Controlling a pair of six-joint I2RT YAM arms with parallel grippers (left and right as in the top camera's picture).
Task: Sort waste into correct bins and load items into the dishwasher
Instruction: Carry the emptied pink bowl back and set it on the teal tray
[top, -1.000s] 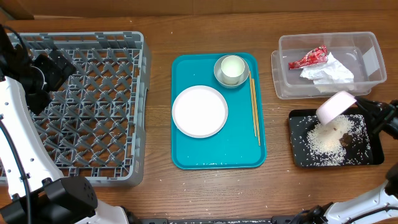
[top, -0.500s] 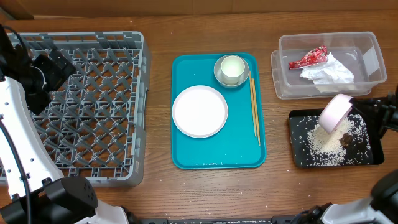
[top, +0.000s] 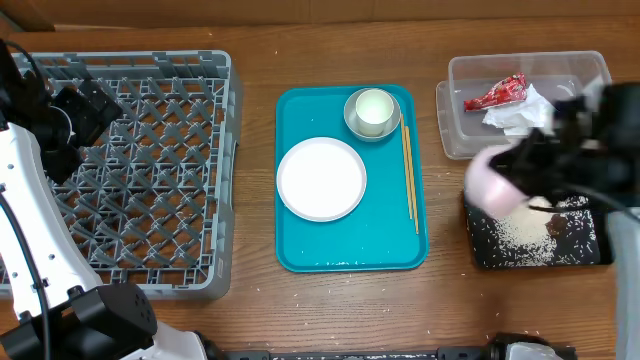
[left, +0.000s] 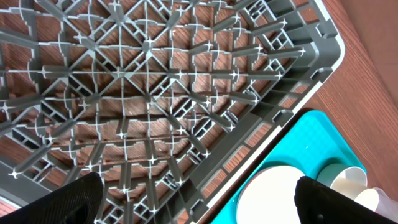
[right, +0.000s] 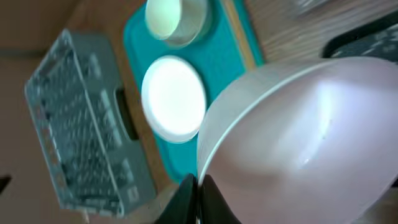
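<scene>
A wooden table (top: 255, 60) is carrying four things, each sitting directly on the wood: a grey lattice dish rack (top: 150, 200) is lying at the left, a teal tray (top: 350, 245) in the middle, and at the right a clear tub (top: 465, 135) toward the far edge, with a shallow black tray (top: 482, 255) just beside it.

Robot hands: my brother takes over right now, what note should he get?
Left gripper: open, empty, above the dish rack.
Right gripper: shut on the pink bowl, tilted near the black tray.
Done: wrapper and napkin in clear tub; rice and brown scrap in black tray.
To do: nothing seen in rack; pink bowl, white dish, bowl with cup, chopsticks to load; last four lie on the teal tray.
</scene>
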